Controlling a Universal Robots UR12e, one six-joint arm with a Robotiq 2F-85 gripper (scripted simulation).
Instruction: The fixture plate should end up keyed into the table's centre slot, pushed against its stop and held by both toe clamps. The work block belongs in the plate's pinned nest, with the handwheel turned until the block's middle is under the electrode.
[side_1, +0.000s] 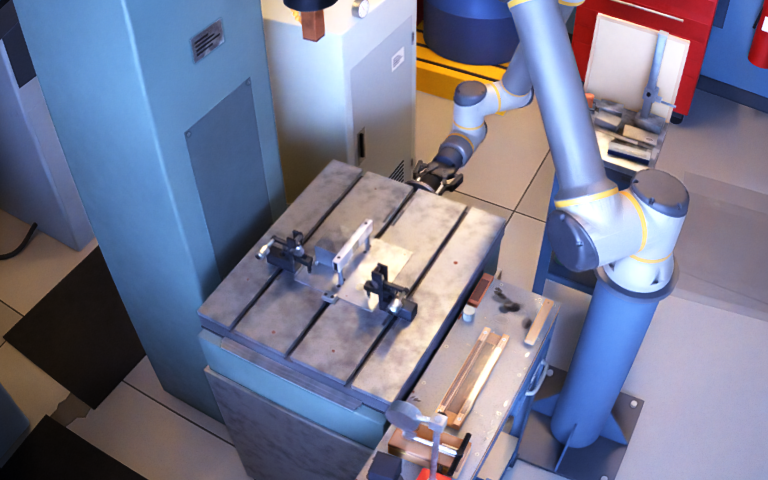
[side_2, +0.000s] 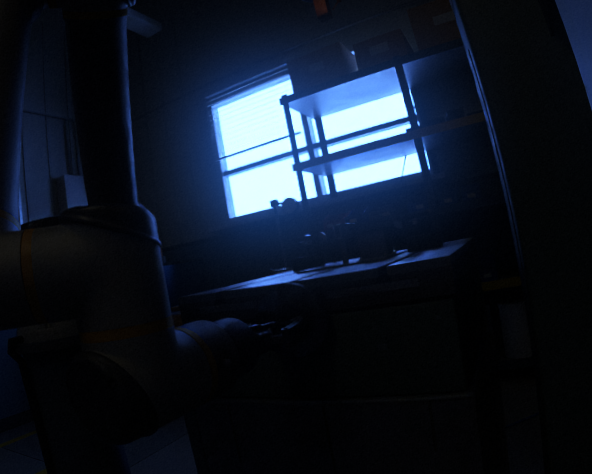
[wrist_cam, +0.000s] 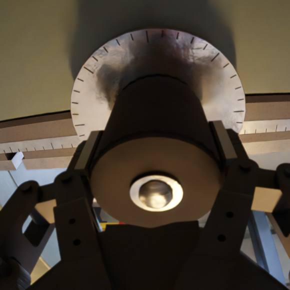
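Note:
The handwheel (wrist_cam: 155, 162), a dark round knob with a bolt in its face and a graduated silver dial behind it, sits at the far end of the slotted table and is gripped by my gripper (wrist_cam: 155, 146) (side_1: 435, 180), which has closed on its rim. On the table top the fixture plate (side_1: 371, 266) lies over the centre slot between two black toe clamps (side_1: 289, 252) (side_1: 388, 291). A pale work block (side_1: 352, 244) sits on the plate. The copper electrode (side_1: 312, 25) hangs high above the table's far left side.
The table's far edge runs right under the gripper, with a grey cabinet (side_1: 345, 85) just behind it. The blue machine column (side_1: 153, 147) stands along the table's left side. A side bench (side_1: 481, 362) with bars and small parts adjoins the near right, beside the arm's base.

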